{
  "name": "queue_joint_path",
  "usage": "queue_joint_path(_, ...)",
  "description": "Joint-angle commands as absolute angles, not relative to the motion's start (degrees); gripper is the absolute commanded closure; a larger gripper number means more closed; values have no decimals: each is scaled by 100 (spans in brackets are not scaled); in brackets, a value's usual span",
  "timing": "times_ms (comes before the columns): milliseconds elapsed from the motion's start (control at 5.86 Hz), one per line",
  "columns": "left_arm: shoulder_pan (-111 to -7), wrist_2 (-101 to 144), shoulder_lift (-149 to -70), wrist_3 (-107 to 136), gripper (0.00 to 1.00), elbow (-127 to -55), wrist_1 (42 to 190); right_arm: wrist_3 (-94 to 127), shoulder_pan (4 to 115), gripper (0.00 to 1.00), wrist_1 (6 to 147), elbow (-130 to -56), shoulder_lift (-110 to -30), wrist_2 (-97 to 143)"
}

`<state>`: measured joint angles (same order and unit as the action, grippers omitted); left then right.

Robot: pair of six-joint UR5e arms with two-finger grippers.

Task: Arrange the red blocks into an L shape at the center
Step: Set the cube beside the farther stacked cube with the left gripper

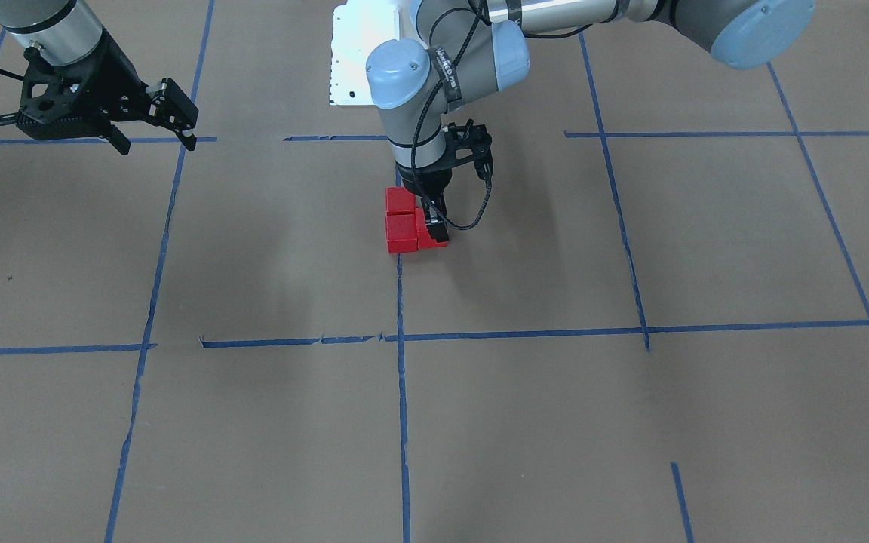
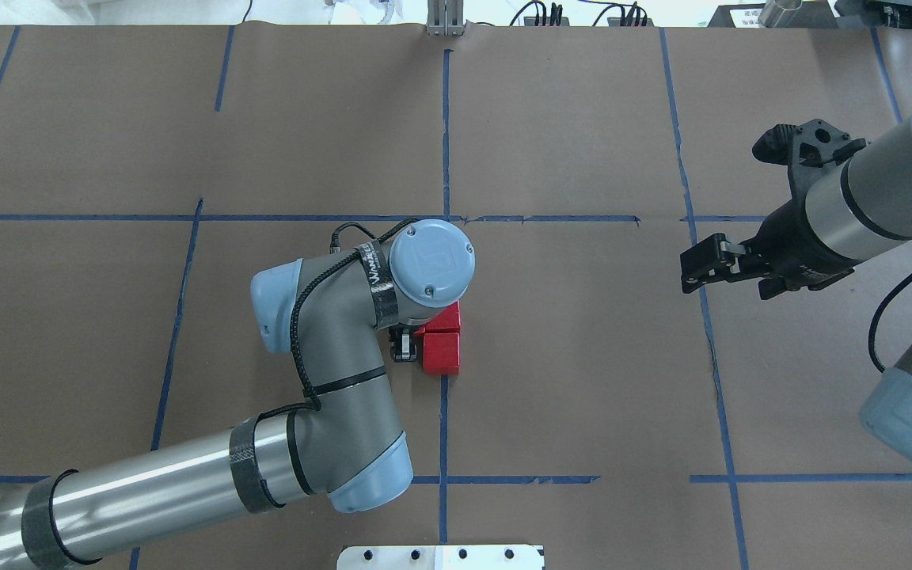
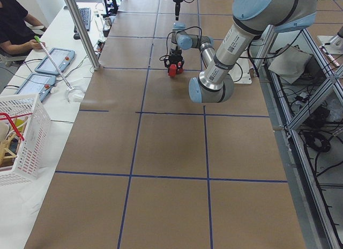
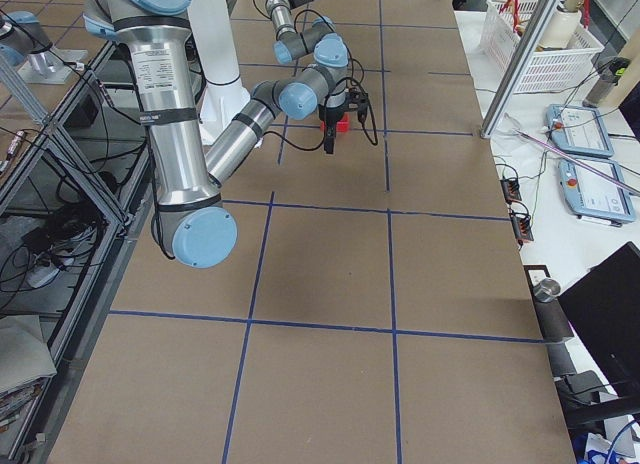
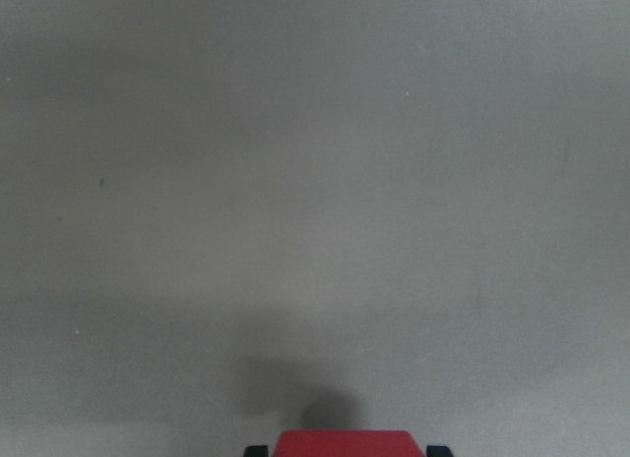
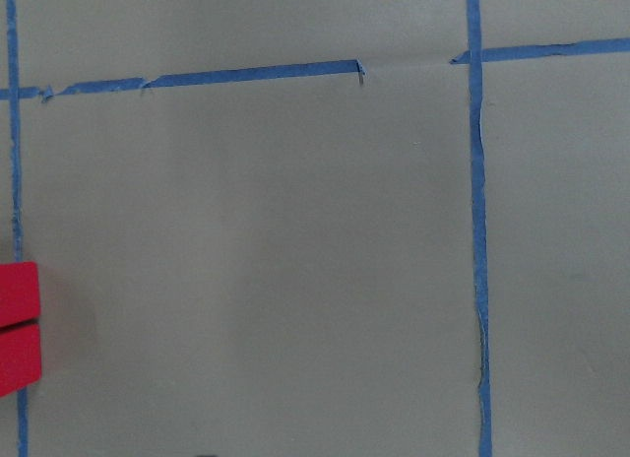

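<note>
Three red blocks (image 2: 443, 353) sit bunched together under the left arm's wrist on the brown table (image 1: 555, 422). One of them, the gripped block (image 1: 425, 240), lies between the left jaws. They look closed on its two opposite side faces, for in the left wrist view red fills the whole gap between the black fingertips (image 5: 255, 451). The pair of blocks (image 1: 402, 217) lies in a line, face to face, just beside the left jaws on the side toward the right jaws, and the gripped block touches one end of that line, so the L seems all but formed. The right jaws hang open and empty, well apart from the blocks. These cubes look light, rigid and matte, so they should neither crush nor slip easily. The best hold is square on two free opposite faces, since a skewed grip would probably twist a cube. Being light, the neighbours could shift at a slight nudge when the left jaws open.
</note>
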<state>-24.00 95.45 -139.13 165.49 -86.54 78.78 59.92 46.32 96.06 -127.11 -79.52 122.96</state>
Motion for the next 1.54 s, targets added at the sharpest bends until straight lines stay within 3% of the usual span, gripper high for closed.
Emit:
queue_joint_path(0,-2399,9545,-13931,16638,92,-8640,7884,5985,4632,0,9606,-12709,-7954,12296)
queue_joint_path(171,-2399,9536,-13913,16629,88,-8631,7892,5994,4632,0,9606,-12709,-7954,12296)
queue_joint_path(512,-2399,9536,-13887,16533,0,-8640,7901,5994,4632,0,9615,-12709,-7954,12296)
queue_joint_path(1024,-2399,9545,-13904,16095,0,-8701,7901,5994,4632,0,9615,-12735,-7954,12305)
queue_joint_path(1365,-2469,9545,-13808,15184,0,-9312,7823,5994,4649,0,9615,-12753,-7954,12305)
